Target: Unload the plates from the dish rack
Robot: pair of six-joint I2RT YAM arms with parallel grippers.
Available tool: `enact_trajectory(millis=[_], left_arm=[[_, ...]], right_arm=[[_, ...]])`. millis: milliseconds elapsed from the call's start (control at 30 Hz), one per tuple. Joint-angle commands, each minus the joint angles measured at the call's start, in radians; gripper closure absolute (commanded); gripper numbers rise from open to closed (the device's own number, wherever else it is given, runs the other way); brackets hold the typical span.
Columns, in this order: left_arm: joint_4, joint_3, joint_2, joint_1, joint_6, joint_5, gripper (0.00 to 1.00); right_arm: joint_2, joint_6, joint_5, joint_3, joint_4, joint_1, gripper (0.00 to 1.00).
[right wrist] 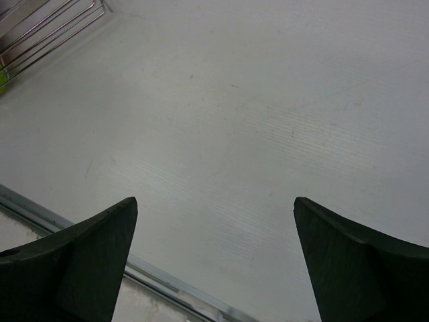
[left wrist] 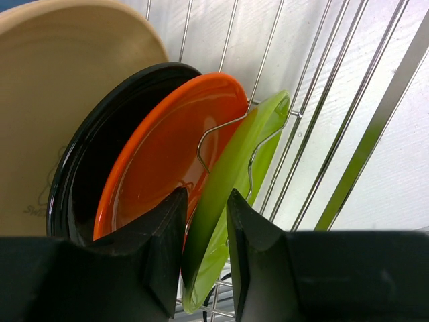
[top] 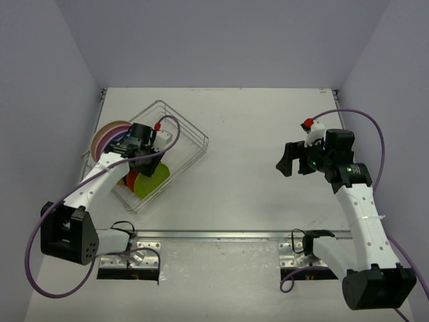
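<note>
The dish rack, a silver wire basket, sits at the table's left and holds several plates on edge. In the left wrist view a tan plate, a black plate, an orange plate and a lime green plate stand in a row between the wires. My left gripper is down in the rack, its jaws closed on the lime green plate's rim. Pink, cream and lavender plates stand at the rack's left end. My right gripper is open and empty over bare table at the right.
A metal rail runs across the table's near edge in front of the arm bases. White walls close the table on the left, back and right. A corner of the rack shows at the top left of the right wrist view.
</note>
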Motion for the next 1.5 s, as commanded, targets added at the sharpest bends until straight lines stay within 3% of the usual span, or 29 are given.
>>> enact_trajectory(millis=[0,267,600,700,833,933,1167,1467], left_arm=[[0.007,0.022,-0.004,0.028,-0.001,0.069,0.76],[-0.060,0.131,-0.043,0.039,-0.024,0.121,1.00],[-0.104,0.348,-0.131,0.039,0.023,0.059,1.00],[-0.126,0.428,-0.143,0.039,0.012,0.168,1.00],[-0.142,0.434,-0.163,0.036,-0.019,0.525,1.00],[-0.083,0.382,-0.166,0.010,-0.094,0.713,1.00],[-0.002,0.367,-0.124,-0.029,-0.164,0.815,1.00],[0.005,0.395,0.003,-0.095,-0.172,0.850,1.00]], right_arm=[[0.002,-0.007,-0.021,0.008,0.011,-0.003,0.01],[0.006,-0.003,-0.044,0.020,0.014,-0.003,0.01],[0.012,0.019,-0.110,0.080,0.047,-0.003,0.01],[0.037,0.048,-0.194,0.134,0.058,-0.001,0.01],[0.080,0.121,-0.334,0.198,0.091,-0.002,0.03],[0.132,0.253,-0.494,0.226,0.182,-0.003,0.06],[0.295,0.400,-0.557,0.313,0.307,0.097,0.15],[0.473,0.315,-0.466,0.469,0.268,0.289,0.20]])
